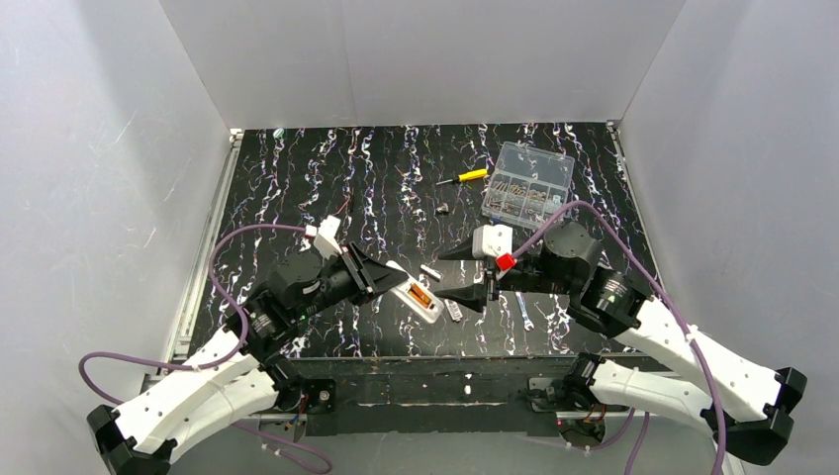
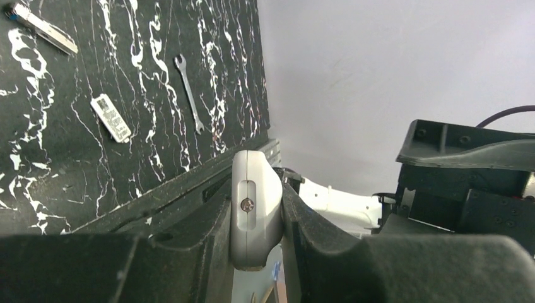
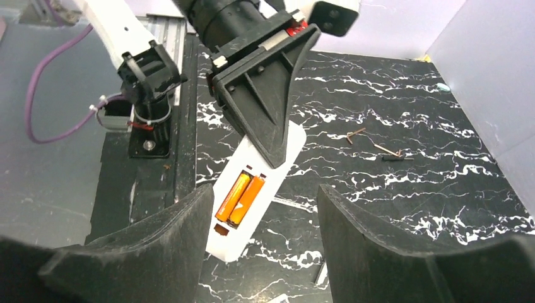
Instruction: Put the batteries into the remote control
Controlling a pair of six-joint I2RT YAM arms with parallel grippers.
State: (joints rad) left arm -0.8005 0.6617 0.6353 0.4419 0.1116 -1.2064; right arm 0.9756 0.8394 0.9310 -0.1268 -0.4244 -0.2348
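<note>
The white remote control hangs tilted over the table's front middle, back side up. My left gripper is shut on its upper end. Both orange batteries lie side by side in the open compartment of the remote control. In the left wrist view the remote's end is pinched between the black fingers of that gripper. My right gripper stands open just right of the remote. In its own wrist view the right gripper holds nothing, and the remote's lower end shows between its fingers.
A yellow-handled screwdriver and a clear compartment box sit at the back right. A small wrench, a flat grey plate and a silvery stub lie near the remote. Thin bent wires lie further back.
</note>
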